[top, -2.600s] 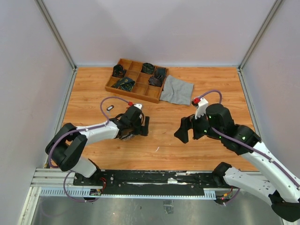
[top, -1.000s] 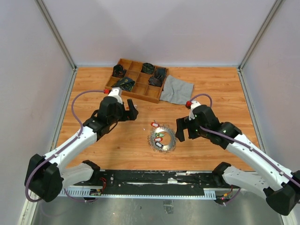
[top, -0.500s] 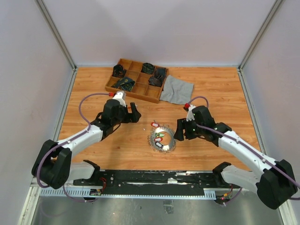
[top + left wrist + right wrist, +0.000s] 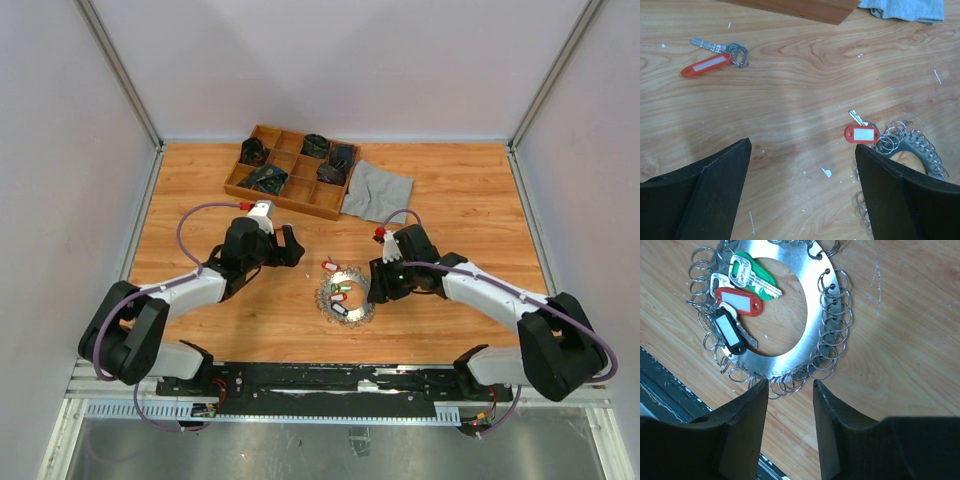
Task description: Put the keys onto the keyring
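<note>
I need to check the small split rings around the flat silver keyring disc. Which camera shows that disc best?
The right wrist view: the flat silver keyring disc fills the frame, split rings sharp along its rim. The top external view shows the disc small; the left wrist view catches only one edge.

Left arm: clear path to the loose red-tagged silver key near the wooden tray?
Likely yes. The left gripper is open, and the red-tagged silver key lies flat on bare wood ahead of it, apart from the wooden tray, with nothing between.
</note>
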